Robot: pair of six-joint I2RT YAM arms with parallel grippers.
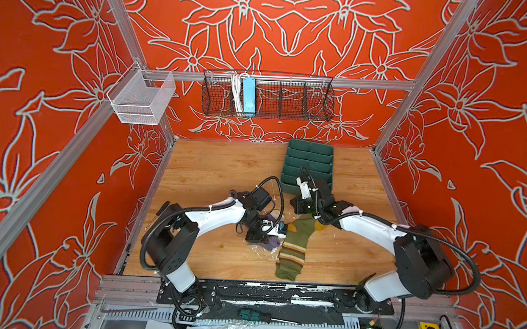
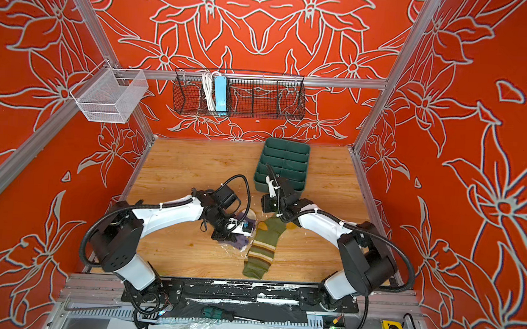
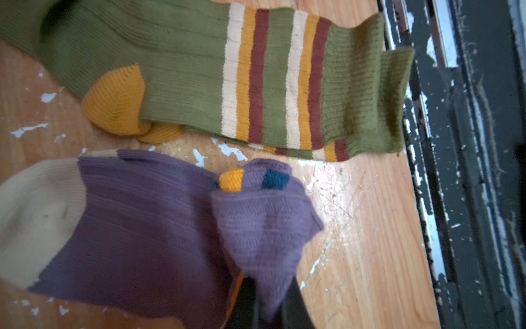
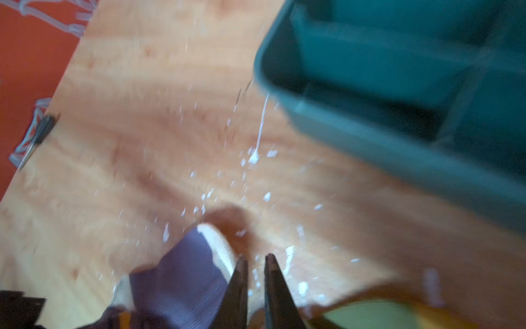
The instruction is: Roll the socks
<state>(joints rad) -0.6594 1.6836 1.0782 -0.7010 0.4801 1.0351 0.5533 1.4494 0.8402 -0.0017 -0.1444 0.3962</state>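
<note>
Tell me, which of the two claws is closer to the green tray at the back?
The right. The right gripper hovers over bare wood just in front of the green tray, holding nothing. The left gripper is farther off, pinching the purple sock.

Both top views look steeply down from the front onto the whole wooden table [image 1: 212, 165], while the wrist views sit close over it, both catching the purple sock [image 3: 136, 216] [image 4: 182, 273]

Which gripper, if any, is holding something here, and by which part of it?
The left gripper is shut on the purple sock, pinching a bunched fold of its leg end. The right gripper holds nothing; its nearly closed tips have only bare table between them.
</note>
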